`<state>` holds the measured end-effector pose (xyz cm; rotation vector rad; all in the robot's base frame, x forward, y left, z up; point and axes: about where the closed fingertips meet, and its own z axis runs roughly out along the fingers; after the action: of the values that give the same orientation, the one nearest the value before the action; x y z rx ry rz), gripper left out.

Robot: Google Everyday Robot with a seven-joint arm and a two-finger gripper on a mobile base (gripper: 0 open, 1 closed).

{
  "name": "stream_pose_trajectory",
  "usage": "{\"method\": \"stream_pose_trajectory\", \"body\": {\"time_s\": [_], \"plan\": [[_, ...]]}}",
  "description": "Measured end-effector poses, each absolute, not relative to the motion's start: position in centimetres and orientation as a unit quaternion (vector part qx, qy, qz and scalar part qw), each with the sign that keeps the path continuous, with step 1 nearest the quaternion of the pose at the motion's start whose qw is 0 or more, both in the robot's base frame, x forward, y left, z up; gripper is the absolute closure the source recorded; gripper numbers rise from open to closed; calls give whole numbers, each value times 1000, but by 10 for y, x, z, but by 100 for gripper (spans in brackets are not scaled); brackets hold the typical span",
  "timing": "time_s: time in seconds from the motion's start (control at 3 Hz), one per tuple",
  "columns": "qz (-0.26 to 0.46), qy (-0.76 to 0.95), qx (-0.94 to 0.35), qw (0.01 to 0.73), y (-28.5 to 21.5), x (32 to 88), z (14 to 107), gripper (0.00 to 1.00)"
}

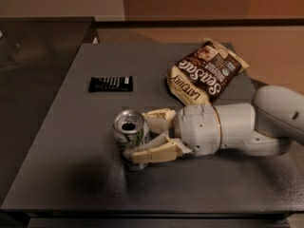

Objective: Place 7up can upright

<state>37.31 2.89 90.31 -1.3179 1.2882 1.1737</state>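
Note:
The 7up can (129, 129) is a silvery can with green print and an open silver top. It stands upright on the dark grey table (71, 141), left of centre near the front. My gripper (139, 137) reaches in from the right, level with the table. It is opening around the can, with one cream finger (159, 118) behind its right side and the other across its lower front.
A brown-and-cream snack bag (206, 72) lies at the back right, just behind my white arm (228, 129). A flat black wrapped bar (110, 83) lies at the back left. A glass-topped surface (33, 46) adjoins the table on the left.

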Motion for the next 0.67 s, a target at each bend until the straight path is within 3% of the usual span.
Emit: {"method": "stream_pose_trajectory", "body": {"time_s": [0.67], "plan": [[474,533,-514,476,33,375,889,35]]}}
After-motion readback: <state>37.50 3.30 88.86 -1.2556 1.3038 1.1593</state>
